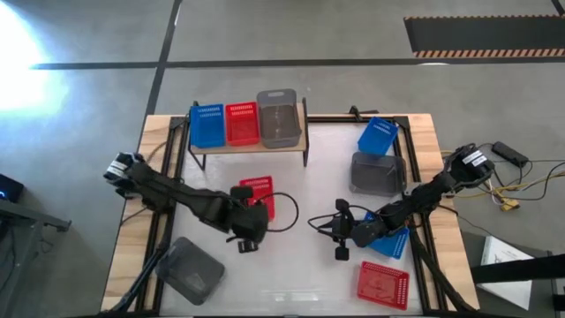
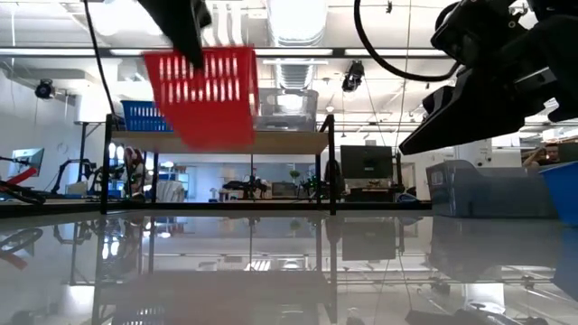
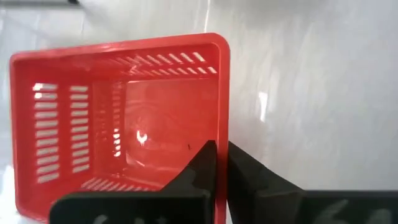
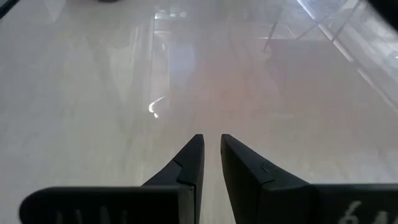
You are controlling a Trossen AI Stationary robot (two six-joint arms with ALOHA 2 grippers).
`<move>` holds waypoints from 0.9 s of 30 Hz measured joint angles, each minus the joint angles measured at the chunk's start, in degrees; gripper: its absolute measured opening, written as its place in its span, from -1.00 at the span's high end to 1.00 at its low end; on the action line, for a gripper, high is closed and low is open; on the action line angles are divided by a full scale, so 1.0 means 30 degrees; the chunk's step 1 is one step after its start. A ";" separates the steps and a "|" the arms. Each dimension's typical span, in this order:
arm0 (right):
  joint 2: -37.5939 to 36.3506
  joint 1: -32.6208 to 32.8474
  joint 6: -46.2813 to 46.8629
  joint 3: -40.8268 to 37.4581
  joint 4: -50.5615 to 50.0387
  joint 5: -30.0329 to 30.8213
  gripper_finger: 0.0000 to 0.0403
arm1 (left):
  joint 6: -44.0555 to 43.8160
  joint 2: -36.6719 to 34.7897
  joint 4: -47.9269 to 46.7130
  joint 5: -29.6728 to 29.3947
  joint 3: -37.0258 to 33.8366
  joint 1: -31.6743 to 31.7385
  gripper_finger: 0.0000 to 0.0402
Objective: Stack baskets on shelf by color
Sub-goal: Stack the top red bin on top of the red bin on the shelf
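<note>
Two arms, both dark, near-black, built of slim jointed segments. Left arm (image 1: pixel 177 196): pale grey-white block at its outer joint, a thin black cable looping off near the wrist. Right arm (image 1: pixel 415 205): similar white block with dark markings at its outer end. Fingers (image 4: pixel 249 177) are matte black, wedge-shaped, tapering to blunt tips.

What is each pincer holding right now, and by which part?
The left pincer grips a red basket by its side rim. The right pincer holds nothing.
</note>
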 joint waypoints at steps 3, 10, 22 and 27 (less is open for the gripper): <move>-0.0001 0.0000 -0.0164 0.0000 -0.0014 0.0002 0.76 | 0.2518 -0.1107 -0.1366 -0.0677 0.1155 0.0044 1.00; -0.0001 0.0000 -0.0190 -0.0007 -0.0011 0.0033 0.76 | 0.8574 -0.3939 -0.2521 -0.7155 0.1727 0.1570 1.00; -0.0001 0.0000 -0.0134 -0.0015 0.0435 0.0037 0.76 | 1.1446 -0.5564 0.0691 -0.3042 0.0249 1.1283 1.00; -0.0001 0.0000 0.0074 -0.0015 0.0425 0.0030 0.76 | 1.2707 -0.4868 0.1351 -0.1918 -0.0117 1.2900 1.00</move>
